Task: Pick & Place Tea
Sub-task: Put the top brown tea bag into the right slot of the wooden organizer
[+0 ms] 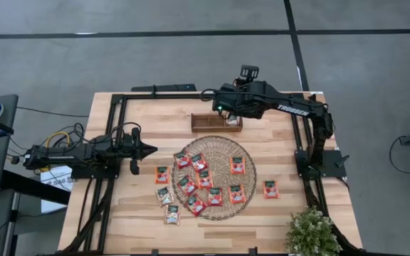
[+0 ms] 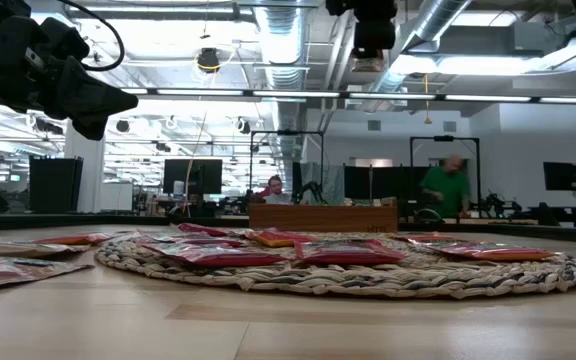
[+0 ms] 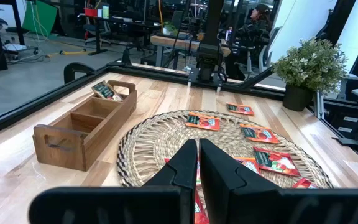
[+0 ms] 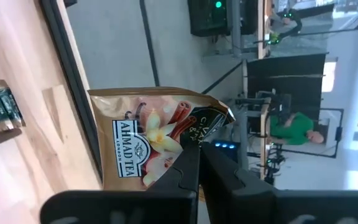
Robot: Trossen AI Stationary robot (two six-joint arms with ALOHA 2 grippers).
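Over the counter [image 1: 141, 213], above the wooden tray [image 1: 208, 124], we judged our right claw [image 4: 196, 163], clenched on a pale tea sachet [image 4: 151, 140], must next lower and release; the left claw [image 3: 197, 163] waited pinched together, empty.

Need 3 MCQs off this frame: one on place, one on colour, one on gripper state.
1. Where is the right gripper?
A. above the wooden tray
B. above the woven mat
C. beside the plant

2. What colour is the sachet it holds?
A. red-orange
B. pale gold
C. blue

3. What state is the left gripper in?
A. shut, empty
B. wide open
C. shut on a sachet

Key: 1A, the high view shows it over the tray's right end. 2B, its wrist view shows a pale gold packet pinched. 3A, its fingers meet with nothing between.
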